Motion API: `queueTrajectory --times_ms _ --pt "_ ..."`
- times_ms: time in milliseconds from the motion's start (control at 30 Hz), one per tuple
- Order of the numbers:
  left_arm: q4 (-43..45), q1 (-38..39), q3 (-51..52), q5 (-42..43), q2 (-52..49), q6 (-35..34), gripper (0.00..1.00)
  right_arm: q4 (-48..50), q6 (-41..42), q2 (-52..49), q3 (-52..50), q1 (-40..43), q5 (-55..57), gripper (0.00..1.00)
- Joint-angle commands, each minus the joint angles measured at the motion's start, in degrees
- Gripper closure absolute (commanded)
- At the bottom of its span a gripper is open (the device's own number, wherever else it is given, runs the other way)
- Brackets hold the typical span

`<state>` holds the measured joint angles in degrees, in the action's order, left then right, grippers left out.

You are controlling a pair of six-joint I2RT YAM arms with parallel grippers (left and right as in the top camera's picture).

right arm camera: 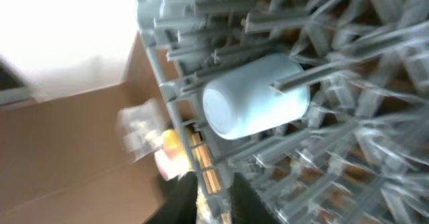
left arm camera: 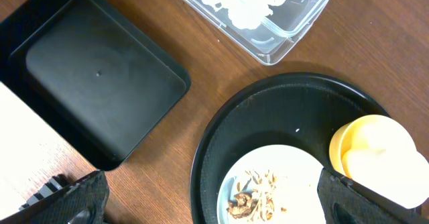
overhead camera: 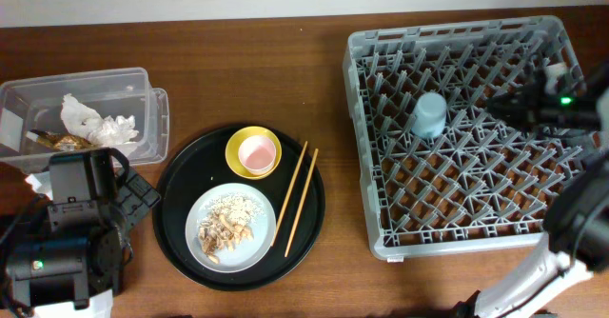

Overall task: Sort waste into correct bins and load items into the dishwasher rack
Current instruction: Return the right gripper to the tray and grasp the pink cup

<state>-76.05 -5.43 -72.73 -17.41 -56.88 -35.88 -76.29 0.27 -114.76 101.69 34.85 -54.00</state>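
The dishwasher rack [overhead camera: 457, 247] holds a light-blue cup [overhead camera: 429, 114] upside down, also in the right wrist view [right arm camera: 255, 96]. My right gripper [right arm camera: 218, 190] is over the rack's right part [overhead camera: 509, 104], fingers nearly together, holding nothing. A pink cup [overhead camera: 257, 151] sits in the yellow bowl [overhead camera: 236, 156]. The pale plate [overhead camera: 249, 247] carries food scraps [overhead camera: 226, 225]; the chopsticks [overhead camera: 295, 199] lie beside it. The clear tub [overhead camera: 143, 80] holds tissue [overhead camera: 90, 120] and a wrapper [overhead camera: 67, 141]. My left gripper [left arm camera: 211, 204] is open and empty between the black bin [left arm camera: 94, 76] and the plate [left arm camera: 295, 163].
A round black tray [overhead camera: 176, 213] carries the bowl, plate and chopsticks. My left arm [overhead camera: 76, 223] covers the black bin in the overhead view. Bare wooden table lies between the tray and the rack.
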Motion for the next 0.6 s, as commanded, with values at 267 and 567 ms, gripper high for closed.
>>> queueTrajectory --times_ms 267,567 --pt "0.1 -0.3 -0.6 -0.4 0.0 -0.6 0.01 4.8 3.5 32.1 2.4 -35.5 22.3 0.45" --pt "0.1 -0.3 -0.6 -0.4 0.0 -0.6 0.01 20.1 18.7 4.9 2.5 -82.7 59.3 0.41"
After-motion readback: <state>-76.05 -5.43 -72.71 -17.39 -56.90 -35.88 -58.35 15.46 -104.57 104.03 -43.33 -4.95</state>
